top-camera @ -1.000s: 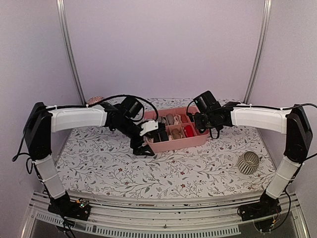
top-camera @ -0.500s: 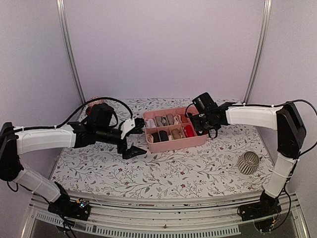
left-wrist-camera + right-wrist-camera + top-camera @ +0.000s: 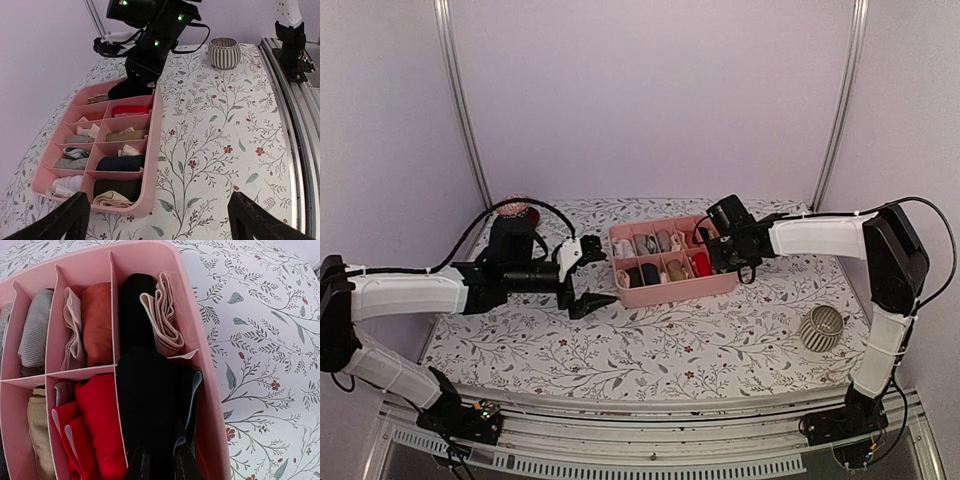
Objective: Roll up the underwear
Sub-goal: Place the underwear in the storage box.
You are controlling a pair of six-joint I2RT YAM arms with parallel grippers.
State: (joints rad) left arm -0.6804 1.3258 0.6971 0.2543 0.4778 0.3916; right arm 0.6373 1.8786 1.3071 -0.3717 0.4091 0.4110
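Underwear (image 3: 150, 400) — black, sits bunched in the pink tray's (image 3: 192, 325) end compartment, clamped in the right gripper's (image 3: 159, 465) fingertips; left gripper (image 3: 588, 278) — gapes wide beside the tray's other end.

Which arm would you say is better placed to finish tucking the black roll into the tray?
Right. The right gripper is shut on the black underwear in the pink tray's end compartment; the left gripper is open and empty beside the tray's opposite end.

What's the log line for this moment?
left tool: open, empty, beside pink tray | right tool: shut on black underwear in tray's end compartment
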